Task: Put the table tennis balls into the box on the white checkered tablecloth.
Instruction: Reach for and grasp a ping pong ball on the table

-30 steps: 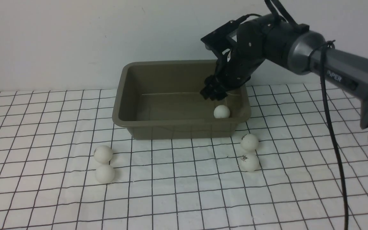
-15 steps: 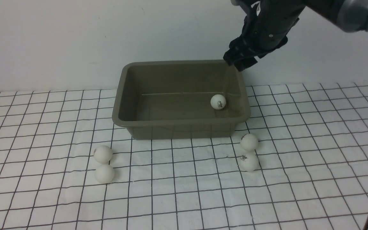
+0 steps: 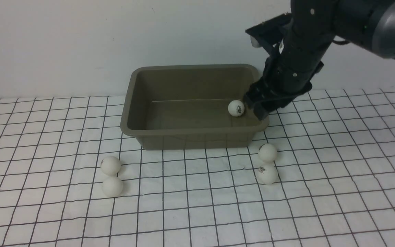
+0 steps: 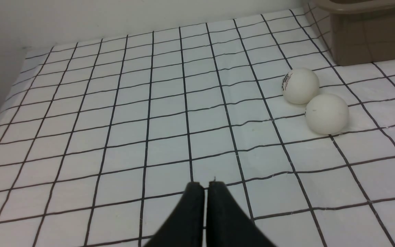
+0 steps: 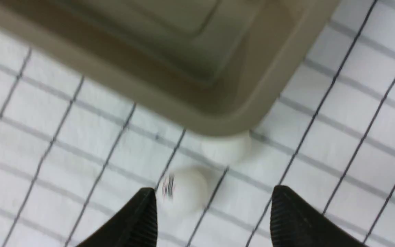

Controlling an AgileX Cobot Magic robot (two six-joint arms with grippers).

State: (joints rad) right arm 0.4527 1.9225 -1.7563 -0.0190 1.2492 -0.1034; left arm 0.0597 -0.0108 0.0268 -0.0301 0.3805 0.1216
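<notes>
The right gripper [image 5: 211, 202], jaws wide and empty, hangs over the box's [image 3: 190, 130] right front corner. It should drop straight around the front ball [image 3: 267, 174] of the right pair (they almost touch, so a nudge sends one rolling), clear of the rim. One ball [image 3: 236, 108] lies in the box and the left pair [image 3: 110, 165] waits towards the front edge amid open cloth [image 3: 321, 192]; the left gripper [image 4: 206, 187] is closed on nothing.

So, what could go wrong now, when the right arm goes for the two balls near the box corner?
The front ball and the ball nearest the box lie very close together, so the open right claw closing on one may push the other away. The ball nearest the box sits right against the flared rim of the box, so a finger may hit the rim.
</notes>
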